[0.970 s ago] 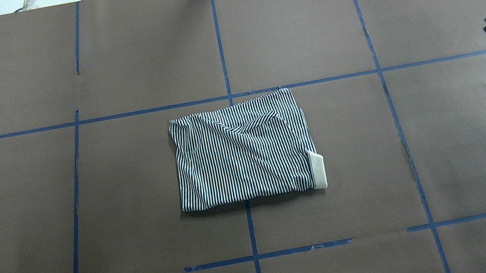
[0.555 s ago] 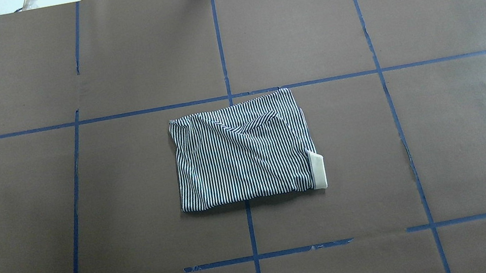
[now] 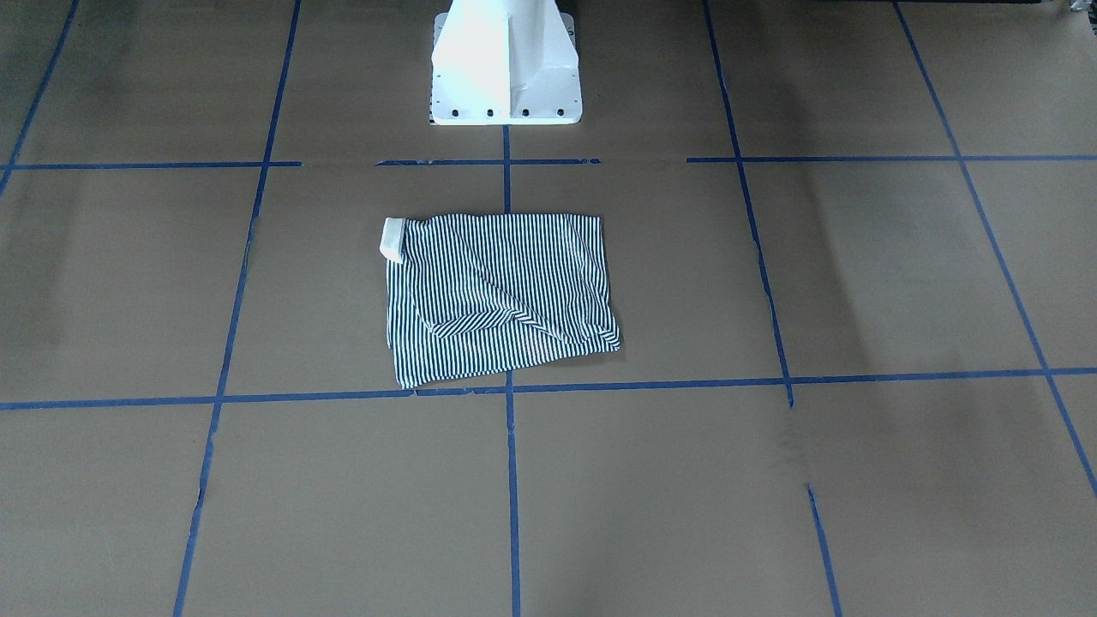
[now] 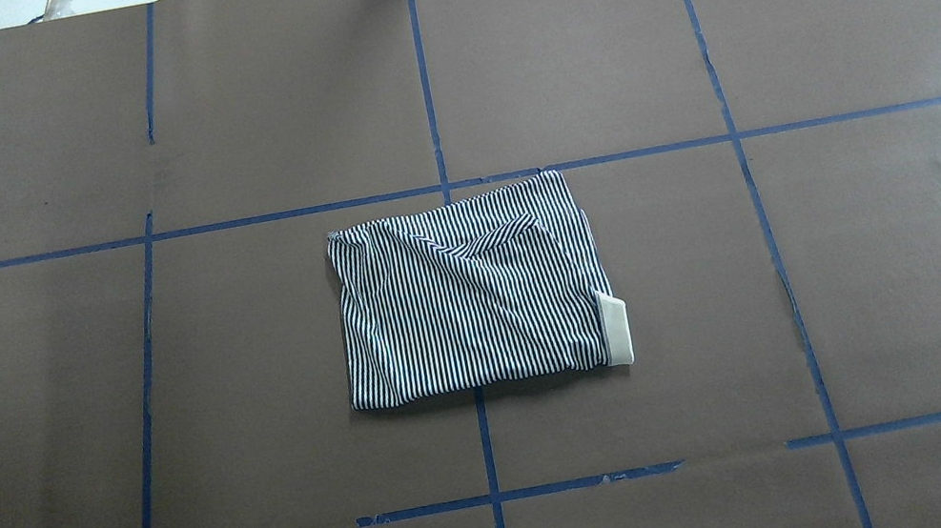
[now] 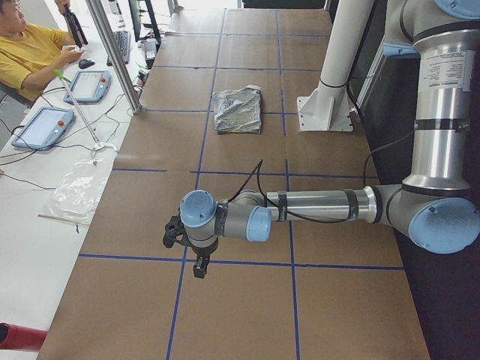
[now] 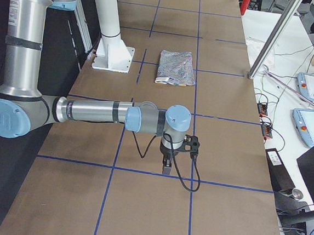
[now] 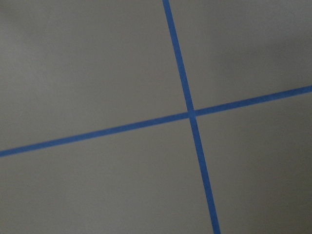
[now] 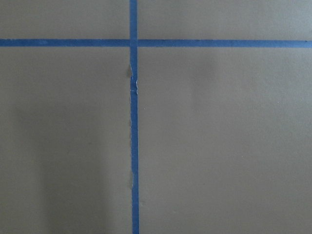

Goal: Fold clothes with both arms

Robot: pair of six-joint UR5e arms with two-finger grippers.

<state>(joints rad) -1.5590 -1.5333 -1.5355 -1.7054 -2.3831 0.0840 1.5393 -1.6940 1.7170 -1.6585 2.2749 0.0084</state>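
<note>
Shirt (image 4: 471, 293) folded into a compact rectangle, flat at tabletop (image 4: 895, 257) centre, near pedestal (image 3: 506, 64). Cream collar (image 4: 616, 330) tip peeking out at the near corner on robot's right. Folding judged finished or nearly so. Next move, if any: tuck collar and smooth creases, which calls for a long reach inward. Left hand (image 5: 199, 266) and right hand (image 6: 166, 165) well apart from shirt, each over bare tabletop toward own end. Released or clenched: cannot tell, shown in side views only.

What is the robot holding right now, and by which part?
Nothing. The striped shirt lies folded mid-table, untouched; the left gripper and right gripper hang far from it.
</note>
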